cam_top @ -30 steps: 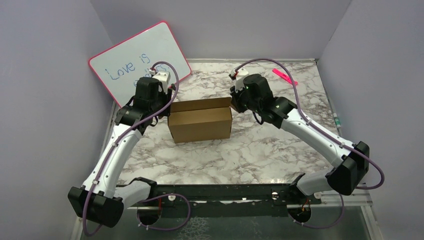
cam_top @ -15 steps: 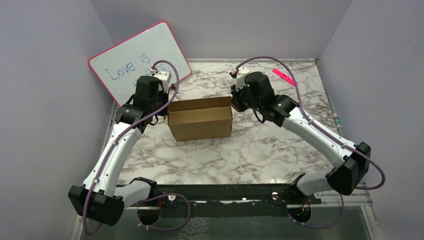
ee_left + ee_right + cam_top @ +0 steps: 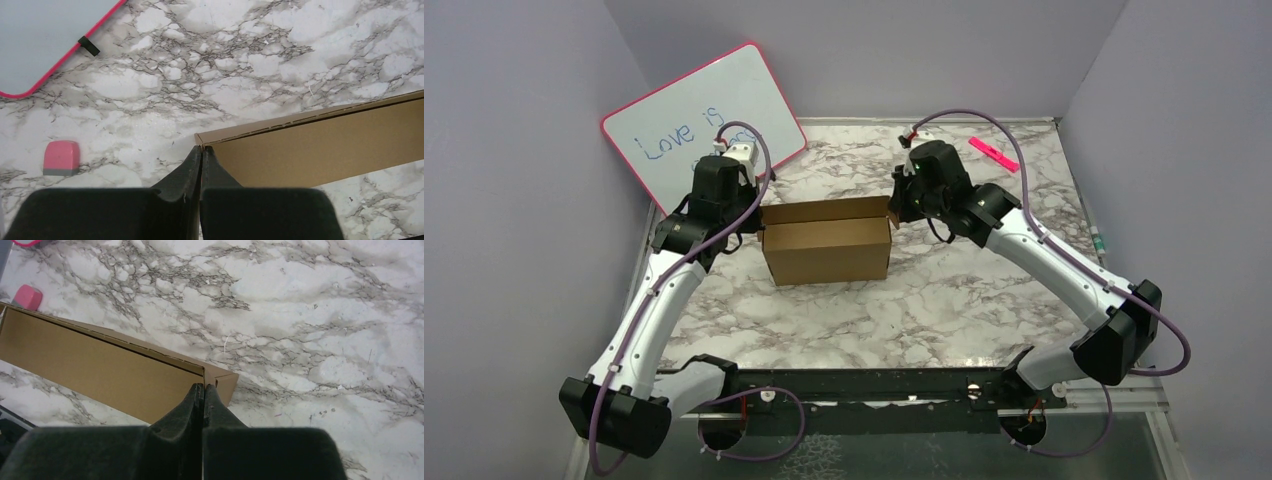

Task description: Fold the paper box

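- The marble table (image 3: 984,290) carries everything, and the arms reach in from its near edge.
- The pink-framed whiteboard (image 3: 694,120) leans in the far left corner, out of the working area, so I'd say it's just parked there.
- The paper box (image 3: 826,250) sits past the middle of the table toward the far edge, a bit closer to the left edge. It's already standing as a long box with the top open and its long side facing the near edge, so each arm gets one end.
- The left gripper (image 3: 201,150) has its jaws pressed together, tips right at the box's left end corner. It looks like it's bracing or tucking that end. I can't tell if any cardboard is caught between them.
- The right gripper (image 3: 204,387) mirrors that, closed tight with its tips on the right end corner. My guess is the two ends get worked together so the box doesn't slide.
- A flat pink strip (image 3: 992,152) lies near the far edge, and a pink eraser (image 3: 61,157) sits by the whiteboard. Both are well apart from the box.
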